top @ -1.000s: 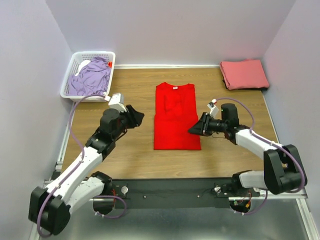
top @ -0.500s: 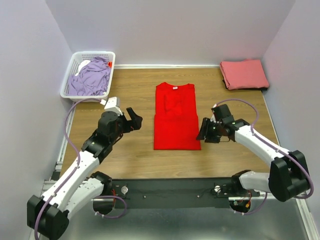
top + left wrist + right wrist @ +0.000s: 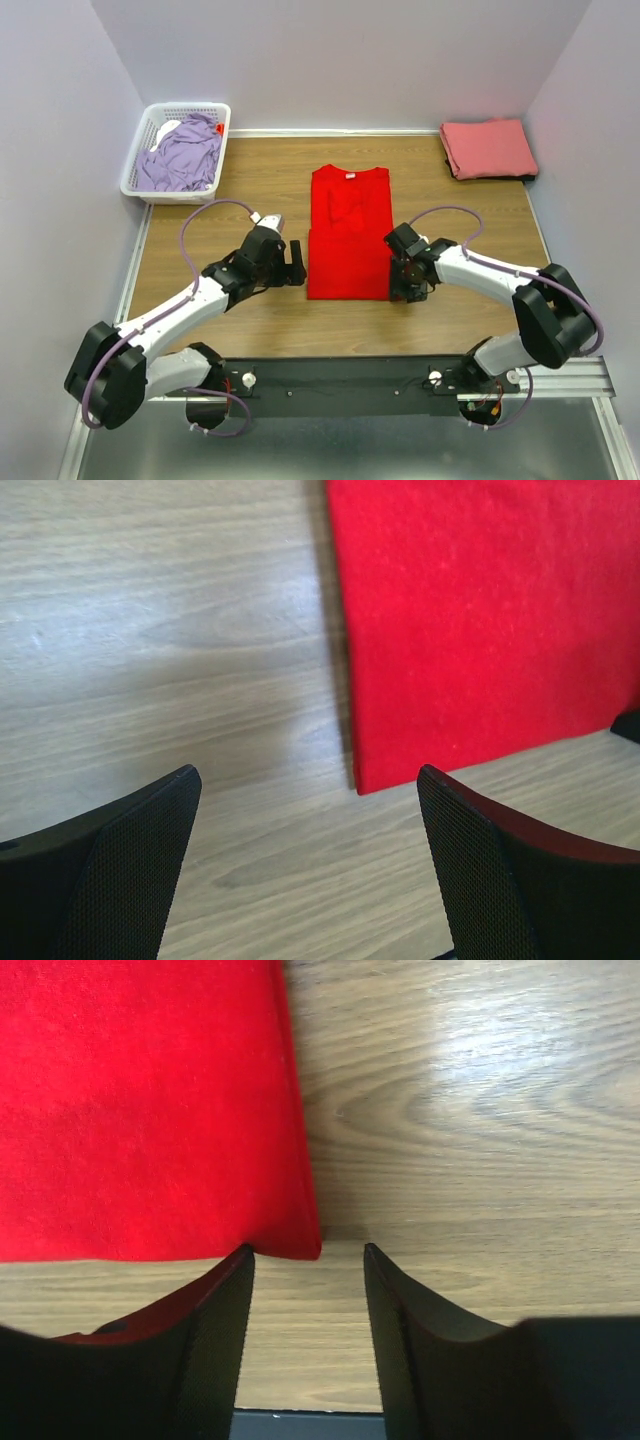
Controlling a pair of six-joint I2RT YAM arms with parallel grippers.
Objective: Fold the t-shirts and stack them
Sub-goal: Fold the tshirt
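Both arms have swung in beside the red shirt [image 3: 348, 235], flat on the table [image 3: 260, 175] between them. My left fingers [image 3: 295, 268] gape wide, my right fingers [image 3: 406, 282] narrower, both empty. Soft, limp cloth, I judge: pinch the corners just ahead.

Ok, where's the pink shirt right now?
In the top view, the pink shirt lies folded in the far right corner of the table, beyond the red shirt.

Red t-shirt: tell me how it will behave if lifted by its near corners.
Probably floppy: the red t-shirt lies flat as thin cloth with soft creases on its chest, so its middle would likely sag. Likely light for its size, being so thin. Its folded-in sides might fall open once lifted off the wooden table.
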